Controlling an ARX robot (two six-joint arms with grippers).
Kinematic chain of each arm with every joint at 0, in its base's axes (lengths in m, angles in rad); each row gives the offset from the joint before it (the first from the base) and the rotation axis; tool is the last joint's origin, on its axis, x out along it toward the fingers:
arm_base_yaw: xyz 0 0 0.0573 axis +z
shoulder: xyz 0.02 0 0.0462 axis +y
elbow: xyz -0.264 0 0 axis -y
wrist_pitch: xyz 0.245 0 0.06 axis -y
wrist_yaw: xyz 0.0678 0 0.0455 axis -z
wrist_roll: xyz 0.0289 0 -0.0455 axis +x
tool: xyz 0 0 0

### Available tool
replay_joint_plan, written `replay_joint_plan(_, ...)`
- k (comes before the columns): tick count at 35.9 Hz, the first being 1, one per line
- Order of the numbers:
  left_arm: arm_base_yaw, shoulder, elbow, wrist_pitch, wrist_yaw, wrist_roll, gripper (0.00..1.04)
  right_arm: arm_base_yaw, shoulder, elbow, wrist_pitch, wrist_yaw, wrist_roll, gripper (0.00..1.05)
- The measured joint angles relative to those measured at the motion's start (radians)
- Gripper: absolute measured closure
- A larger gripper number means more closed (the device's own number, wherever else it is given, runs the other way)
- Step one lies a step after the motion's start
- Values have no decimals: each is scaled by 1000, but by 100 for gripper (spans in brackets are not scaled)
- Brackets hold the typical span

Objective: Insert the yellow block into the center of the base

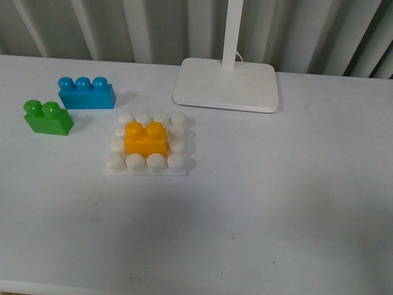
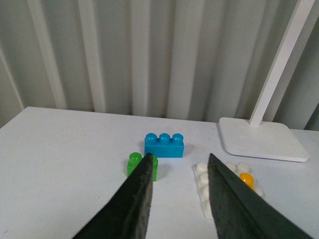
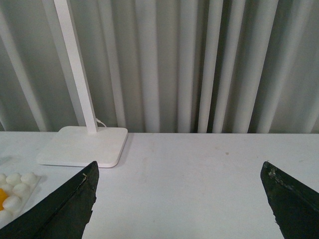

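Small yellow-orange plastic two-stud block (image 1: 146, 140) is sitting in center of flat square white studded base (image 1: 147, 146) on white counter (image 1: 276, 196). Left claw (image 2: 178, 172) and right claw (image 3: 179, 177) are hovering above counter w/ jaws apart, gripping nothing.

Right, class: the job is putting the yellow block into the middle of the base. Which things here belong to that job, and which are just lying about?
Belong to the job:
yellow block, already sitting in the base's middle
base

Just lying about:
green brick
blue brick
lamp foot
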Motion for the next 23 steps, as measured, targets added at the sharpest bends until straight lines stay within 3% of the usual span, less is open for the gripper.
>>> replay_joint_plan(5,0,0,0,0,0,0,41,0,0,0,0,0,0,9)
replay_joint_plan(14,0,0,0,0,0,0,6,0,0,0,0,0,0,9)
replay_joint_plan(23,0,0,0,0,0,2,6,0,0,0,0,0,0,9)
